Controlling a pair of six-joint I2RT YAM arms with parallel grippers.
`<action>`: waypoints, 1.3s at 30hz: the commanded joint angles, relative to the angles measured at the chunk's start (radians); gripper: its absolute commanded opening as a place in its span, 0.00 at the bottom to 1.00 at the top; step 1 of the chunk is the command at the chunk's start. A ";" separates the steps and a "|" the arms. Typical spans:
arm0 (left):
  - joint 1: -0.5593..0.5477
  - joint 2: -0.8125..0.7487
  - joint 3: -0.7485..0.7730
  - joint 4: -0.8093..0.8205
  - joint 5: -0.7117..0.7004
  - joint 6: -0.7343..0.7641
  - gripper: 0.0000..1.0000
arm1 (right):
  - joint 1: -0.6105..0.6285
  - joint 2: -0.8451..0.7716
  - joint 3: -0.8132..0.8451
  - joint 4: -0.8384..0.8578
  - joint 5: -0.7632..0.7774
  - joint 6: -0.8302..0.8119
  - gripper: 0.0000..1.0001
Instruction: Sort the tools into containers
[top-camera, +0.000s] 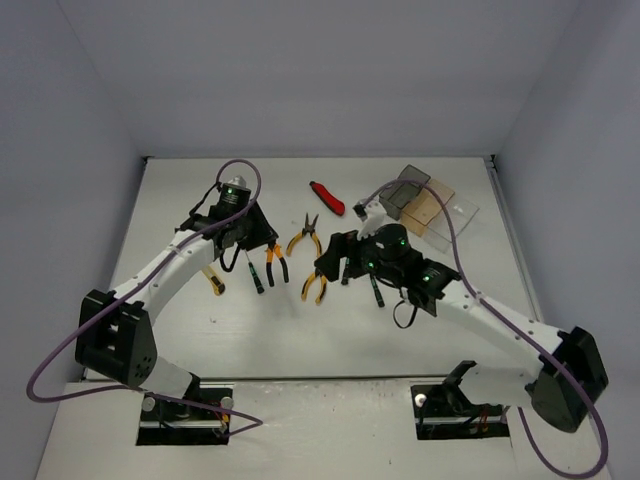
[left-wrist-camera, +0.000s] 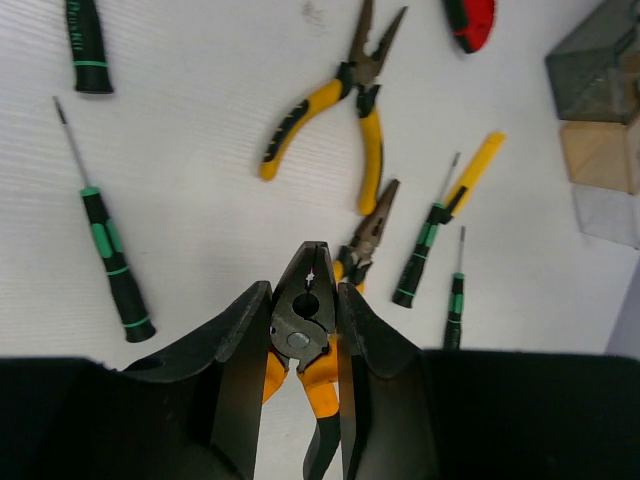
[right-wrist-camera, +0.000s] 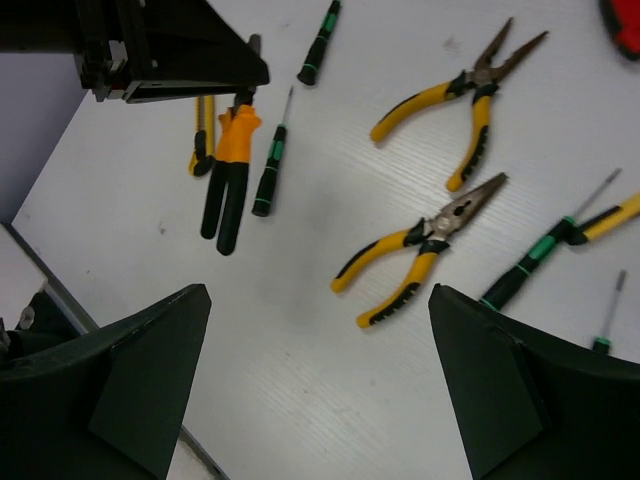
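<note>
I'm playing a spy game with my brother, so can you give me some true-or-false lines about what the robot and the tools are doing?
1. The left end effector is clamped on the orange-handled pliers. True.
2. The right end effector is gripping a screwdriver. False: it is open and has nothing between its fingers.
3. The red utility knife is inside one of the bins. False: it lies on the table, apart from the bins.
4. Two yellow-handled pliers lie on the table. True.
</note>
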 joint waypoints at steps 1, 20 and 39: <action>-0.034 -0.060 0.025 0.115 0.029 -0.083 0.00 | 0.052 0.126 0.105 0.184 0.014 0.041 0.87; -0.119 -0.122 -0.004 0.169 -0.010 -0.126 0.00 | 0.121 0.376 0.240 0.247 0.030 0.064 0.77; -0.155 -0.116 0.007 0.182 -0.056 -0.120 0.00 | 0.135 0.414 0.237 0.265 0.020 0.081 0.47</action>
